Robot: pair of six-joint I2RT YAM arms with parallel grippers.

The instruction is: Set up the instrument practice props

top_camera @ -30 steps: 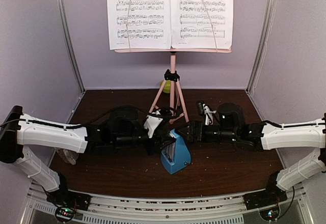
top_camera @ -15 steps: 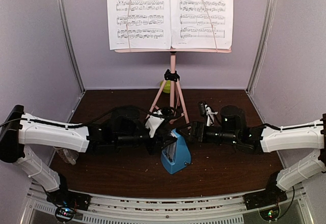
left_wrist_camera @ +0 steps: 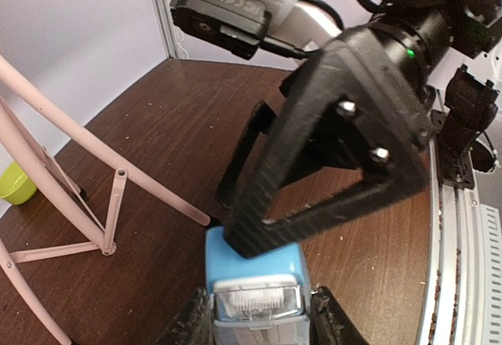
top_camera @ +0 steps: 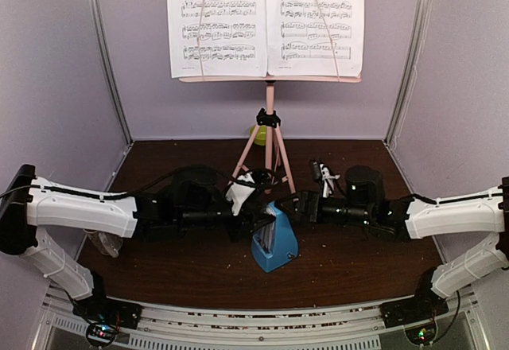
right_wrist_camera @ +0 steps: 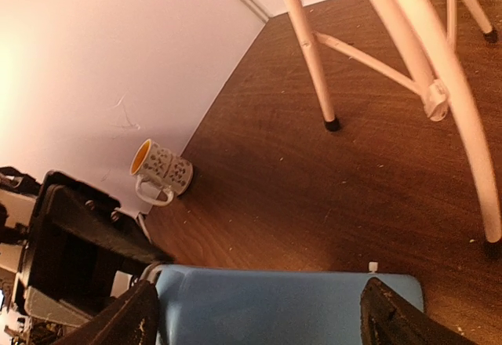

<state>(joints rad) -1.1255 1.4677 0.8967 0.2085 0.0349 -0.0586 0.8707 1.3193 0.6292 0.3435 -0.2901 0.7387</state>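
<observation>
Metronome w/ L claw & R claw both snug on its sides

The counter is dark wood grain, matt, flecked with crumbs. The stand is smooth pink tubing with a soft sheen; its sheets are white printed paper. The metronome is smooth matt blue plastic. The right pincer is matt black, finely ridged. The mug looks glazed.
</observation>
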